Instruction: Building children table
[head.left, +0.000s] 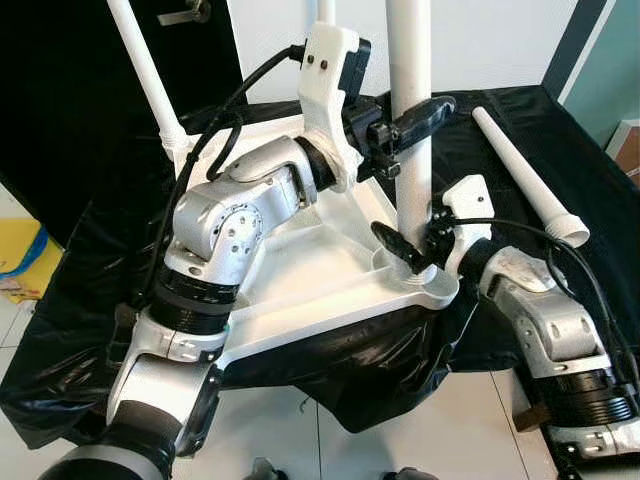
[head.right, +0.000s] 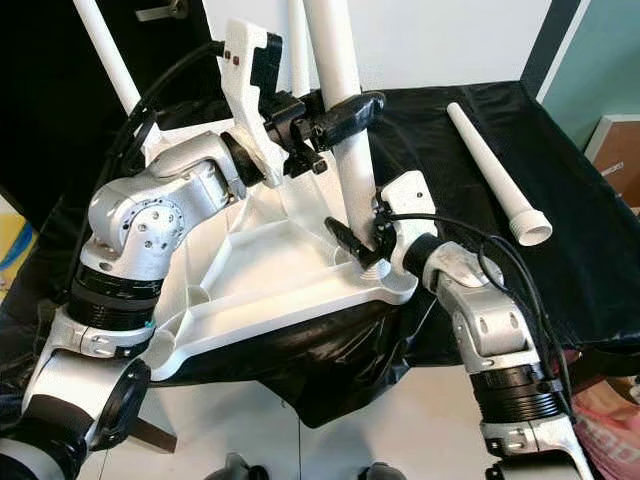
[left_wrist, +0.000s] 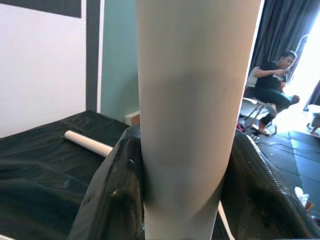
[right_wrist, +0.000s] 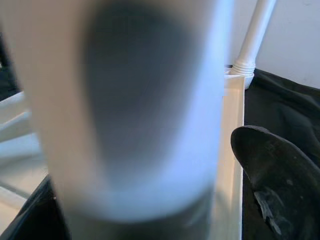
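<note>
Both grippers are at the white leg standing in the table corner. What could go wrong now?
The left gripper holds, and the right gripper is open around, the upright leg at one corner of the tabletop, which overhangs the black-covered surface; pushing might tip it. The loose leg could roll away.

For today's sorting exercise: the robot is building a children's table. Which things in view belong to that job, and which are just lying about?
Belonging to the job:
upturned white tabletop
upright white leg, held by the left gripper high up with the right gripper open around its base
fitted legs
loose white leg on the black cloth

Just lying about:
yellow item
cardboard box
</note>
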